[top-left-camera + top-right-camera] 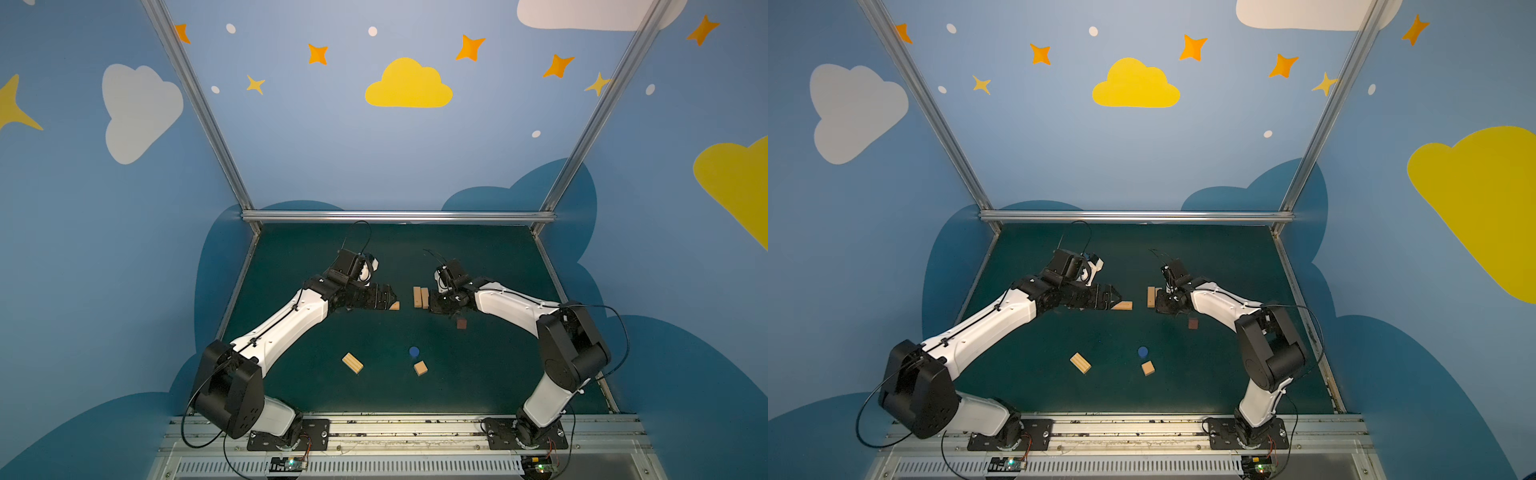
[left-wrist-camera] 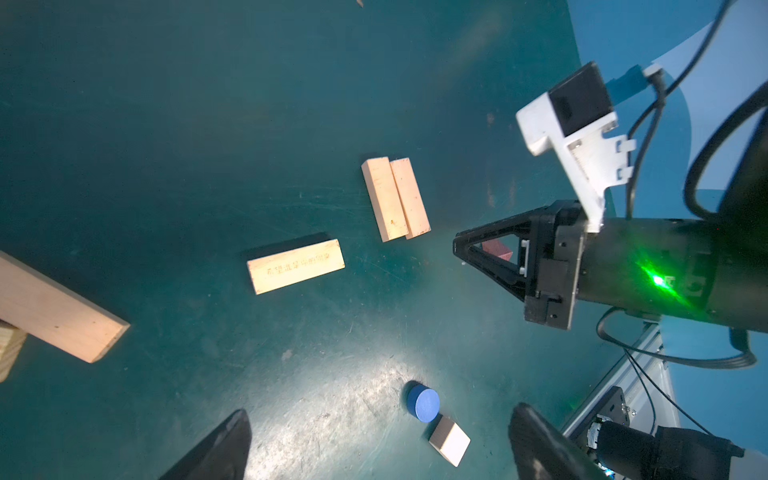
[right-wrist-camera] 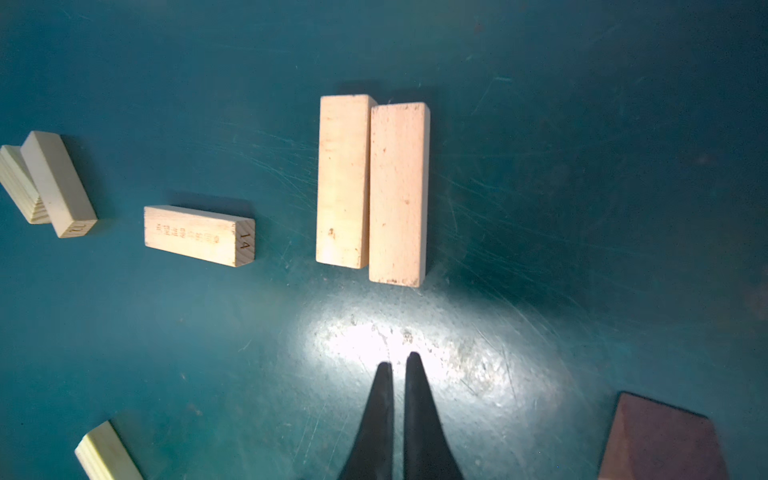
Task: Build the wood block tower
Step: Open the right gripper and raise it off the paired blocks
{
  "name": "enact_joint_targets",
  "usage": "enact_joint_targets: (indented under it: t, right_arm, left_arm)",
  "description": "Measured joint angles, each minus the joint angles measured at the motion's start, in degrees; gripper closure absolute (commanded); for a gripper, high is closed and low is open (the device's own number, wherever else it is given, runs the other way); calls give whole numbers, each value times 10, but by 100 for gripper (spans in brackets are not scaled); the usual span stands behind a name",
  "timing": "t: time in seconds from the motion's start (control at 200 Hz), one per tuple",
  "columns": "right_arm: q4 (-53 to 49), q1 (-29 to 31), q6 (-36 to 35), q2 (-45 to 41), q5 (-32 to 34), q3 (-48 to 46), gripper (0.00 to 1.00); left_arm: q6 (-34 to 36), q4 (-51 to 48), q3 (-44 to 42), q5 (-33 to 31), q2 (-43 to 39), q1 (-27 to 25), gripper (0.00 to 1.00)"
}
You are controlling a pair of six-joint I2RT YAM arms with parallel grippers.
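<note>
Before me two bars [image 1: 417, 296] lie side by side, touching; a single bar [image 1: 1124, 306] lies left of them, the round piece [image 1: 413, 351] nearer me.

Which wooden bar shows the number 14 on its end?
The lone bar lying crosswise beside the pair of touching bars; its side carries printed characters.

1. Two tan bars [image 1: 420, 297] lay touching, side by side.
2. The right gripper [image 1: 432, 301] was just beside those bars.
3. A dark cube [image 1: 461, 323], blue disc [image 1: 413, 351] and tan cube [image 1: 420, 368] lay on the bars' near side.

Green tabletop [image 1: 415, 399], paired tan bars [image 1: 420, 297], lone bar [image 1: 1123, 306], second pair [image 1: 352, 363], blue disc [image 1: 413, 351], tan cube [image 1: 420, 368], brown cube [image 1: 461, 323]
</note>
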Motion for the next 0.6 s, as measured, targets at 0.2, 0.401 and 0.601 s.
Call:
enact_joint_targets:
  t: [0.2, 0.401, 0.601]
  right_arm:
    - [10, -2, 9, 0, -6, -13, 100]
    - [10, -3, 12, 2, -6, -13, 100]
    - [9, -3, 13, 19, -5, -3, 100]
  left_arm:
    - [-4, 0, 0, 0, 6, 0, 3]
    - [-4, 0, 0, 1, 7, -1, 3]
    - [-4, 0, 0, 1, 6, -1, 3]
